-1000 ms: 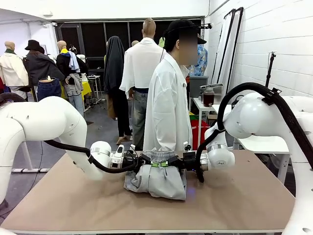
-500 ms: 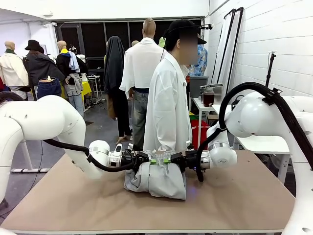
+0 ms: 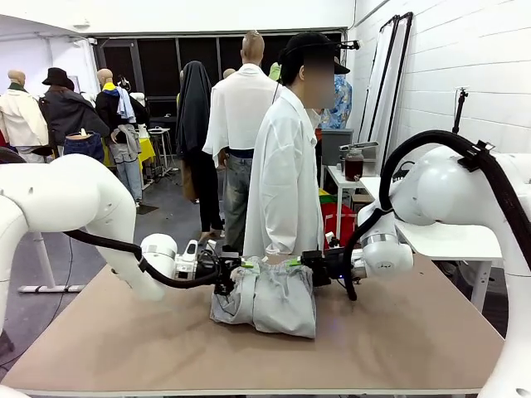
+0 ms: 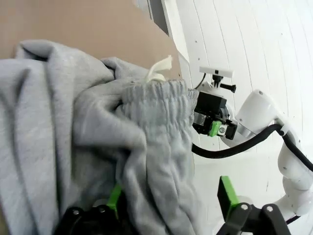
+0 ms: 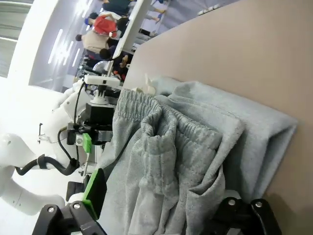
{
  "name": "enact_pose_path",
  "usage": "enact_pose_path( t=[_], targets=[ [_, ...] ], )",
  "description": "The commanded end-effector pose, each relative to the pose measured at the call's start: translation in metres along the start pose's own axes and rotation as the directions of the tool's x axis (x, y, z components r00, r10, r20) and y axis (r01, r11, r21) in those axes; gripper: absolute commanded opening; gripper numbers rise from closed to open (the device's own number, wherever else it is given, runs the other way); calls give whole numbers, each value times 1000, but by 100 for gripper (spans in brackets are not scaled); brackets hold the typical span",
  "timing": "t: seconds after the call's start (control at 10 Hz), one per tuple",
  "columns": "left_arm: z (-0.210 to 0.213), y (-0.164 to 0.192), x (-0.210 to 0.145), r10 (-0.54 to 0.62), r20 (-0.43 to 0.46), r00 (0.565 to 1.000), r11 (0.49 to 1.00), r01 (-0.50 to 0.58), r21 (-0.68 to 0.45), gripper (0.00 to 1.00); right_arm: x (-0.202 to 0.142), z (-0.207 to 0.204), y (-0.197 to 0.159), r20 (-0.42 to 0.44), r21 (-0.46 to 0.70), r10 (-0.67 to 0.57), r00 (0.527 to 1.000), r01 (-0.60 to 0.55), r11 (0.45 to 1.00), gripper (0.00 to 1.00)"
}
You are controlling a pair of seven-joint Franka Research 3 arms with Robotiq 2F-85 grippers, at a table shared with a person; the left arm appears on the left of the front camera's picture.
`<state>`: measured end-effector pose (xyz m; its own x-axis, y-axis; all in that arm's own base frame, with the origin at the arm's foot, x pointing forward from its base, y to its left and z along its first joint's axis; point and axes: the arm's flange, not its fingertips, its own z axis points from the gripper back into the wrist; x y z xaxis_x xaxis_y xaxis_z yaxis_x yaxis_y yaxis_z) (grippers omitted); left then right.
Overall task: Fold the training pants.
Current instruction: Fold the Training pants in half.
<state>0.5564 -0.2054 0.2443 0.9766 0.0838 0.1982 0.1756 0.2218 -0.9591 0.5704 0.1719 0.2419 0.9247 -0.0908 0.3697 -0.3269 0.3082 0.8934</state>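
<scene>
Here, largest to smallest:
Bench: a wide, flat, light-brown board point(image 3: 398, 340) carrying the garment; a person in a white coat point(image 3: 284, 178) stands at its far edge, behind the bundle.
Left arm: a white rounded arm point(image 3: 70, 203) reaching in low from the left side, its black wrist level with the bundle's top left corner.
Right arm: a white arm point(image 3: 452, 191) with a black cable looped over it, coming in low from the right side to the bundle's top right corner.
Training pants: light grey soft-fabric trousers point(image 3: 267, 298) lying folded into a compact bundle at the middle of the bench, gathered elastic waistband on top toward the far side.
Left end effector: black with green pads point(image 3: 230, 274), jaws spread apart at the waistband's left end; in the left wrist view the fabric lies between the fingers, unclamped.
Right end effector: black with green pads point(image 3: 300, 264), jaws spread wide at the waistband's right end, gripping nothing.
</scene>
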Motion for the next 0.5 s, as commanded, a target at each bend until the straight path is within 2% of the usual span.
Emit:
enact_pose_path(
  t=[0.0, 0.2, 0.4],
  targets=[
    [38, -20, -16, -26, 99, 995, 998, 21, 53, 100, 2, 20, 18, -9, -78, -19, 1000, 18, 997, 100],
    [68, -47, -27, -67, 151, 986, 993, 51, 111, 100, 5, 46, 42, 0, -168, 3, 1000, -3, 986, 100],
    [82, -68, -34, -108, 163, 981, 986, 85, 142, 100, 13, 58, 57, 0, -271, 16, 1000, -15, 963, 100]
  ],
)
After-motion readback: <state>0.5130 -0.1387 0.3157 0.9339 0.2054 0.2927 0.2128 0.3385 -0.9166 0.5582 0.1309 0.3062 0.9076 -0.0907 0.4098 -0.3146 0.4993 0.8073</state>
